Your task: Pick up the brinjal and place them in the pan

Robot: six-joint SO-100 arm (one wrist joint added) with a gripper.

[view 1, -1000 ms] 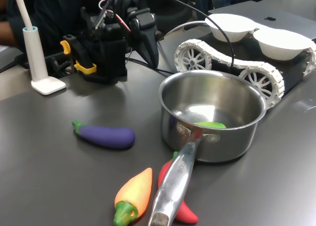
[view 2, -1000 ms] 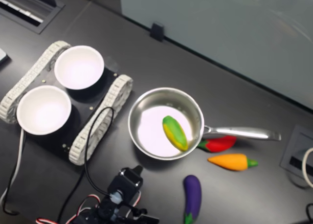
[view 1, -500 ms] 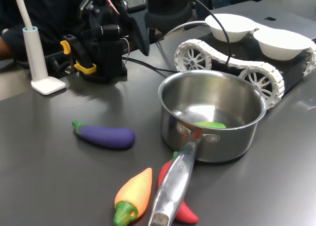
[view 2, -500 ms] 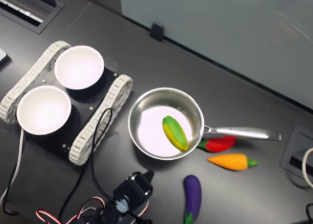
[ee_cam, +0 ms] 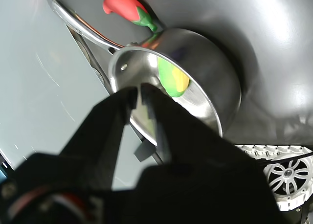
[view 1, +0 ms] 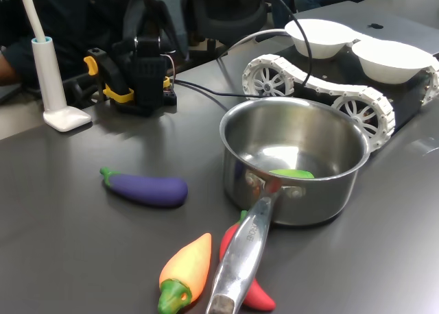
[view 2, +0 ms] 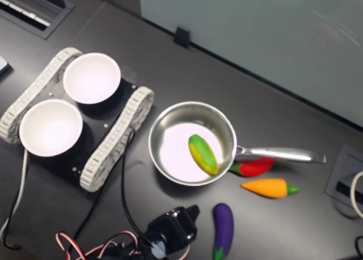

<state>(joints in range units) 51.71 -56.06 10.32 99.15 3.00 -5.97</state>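
Brinjal (view 2: 223,228) lies well below gripper (view 2: 193,211).

In the second exterior view the pan (view 2: 191,142) sits mid-frame, a corn cob (view 2: 202,154) inside it. Two bowls (view 2: 91,77) lie at the upper left. The brinjal (view 2: 223,229) lies at the lower right (below pepper (view 2: 269,187) and chilli (view 2: 253,167)).

brinjal (view 1: 146,188): purple, green-capped, lay flat on table, apart from pan | pan (view 1: 296,164): shiny steel, upright, handle over red chilli (view 2: 253,167)
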